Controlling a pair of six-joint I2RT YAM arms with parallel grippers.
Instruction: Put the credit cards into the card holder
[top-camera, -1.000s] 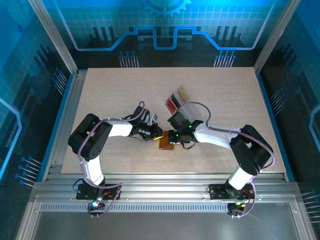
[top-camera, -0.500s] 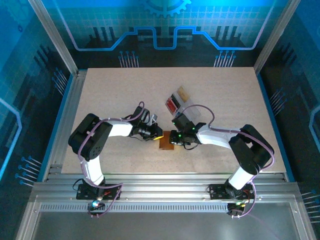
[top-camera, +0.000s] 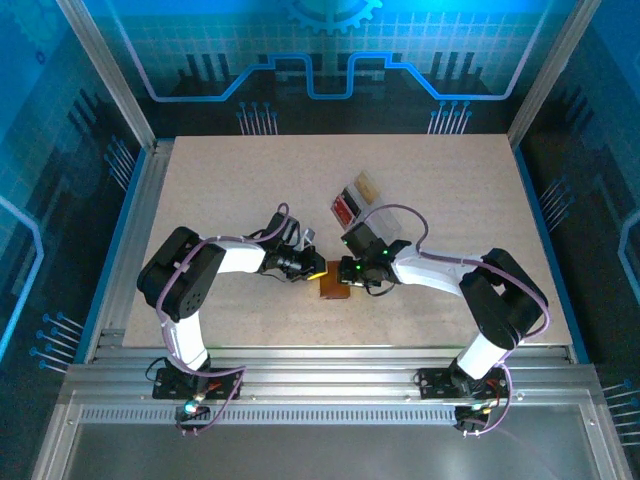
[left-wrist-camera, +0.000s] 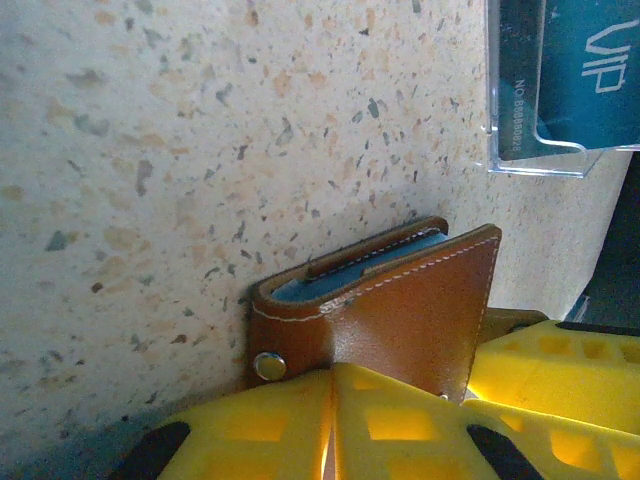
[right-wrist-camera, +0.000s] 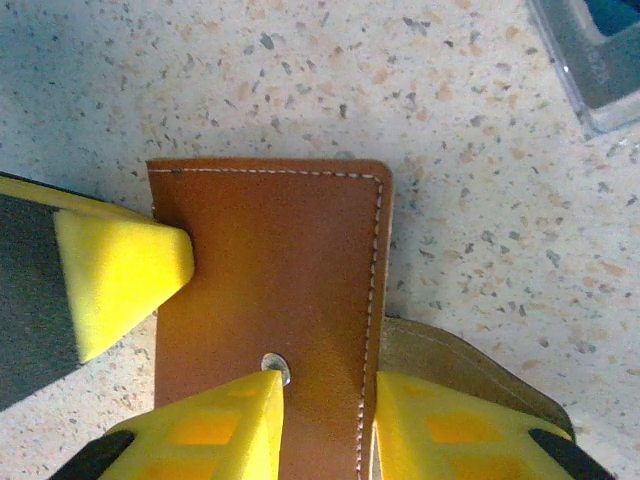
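- From above, your card holder (top-camera: 331, 286) lies on the surface (top-camera: 220, 190). The left gripper (top-camera: 313, 268) is at its left edge and the right gripper (top-camera: 350, 277) at its right edge. Just beyond the card holder sits a clear tray (top-camera: 385, 220) with a red card (top-camera: 344, 208) and a tan card (top-camera: 367, 185).
- In the left wrist view, the left gripper (left-wrist-camera: 332, 392) is clamped on the card holder's (left-wrist-camera: 400, 310) brown flap, beside its snap button (left-wrist-camera: 268, 365). A blue credit card (left-wrist-camera: 345, 272) shows edge-on inside the fold. Past the card holder, the tray (left-wrist-camera: 540, 155) holds a second blue card (left-wrist-camera: 590, 60) marked VIP.
- In the right wrist view, the right gripper (right-wrist-camera: 328, 388) stands partly open. Its tips straddle the stitched edge of the card holder's (right-wrist-camera: 270, 260) cover without pinching it. The left gripper's finger (right-wrist-camera: 120, 265) presses on the card holder's left edge. A corner of the tray (right-wrist-camera: 590, 70) lies well apart from the card holder.
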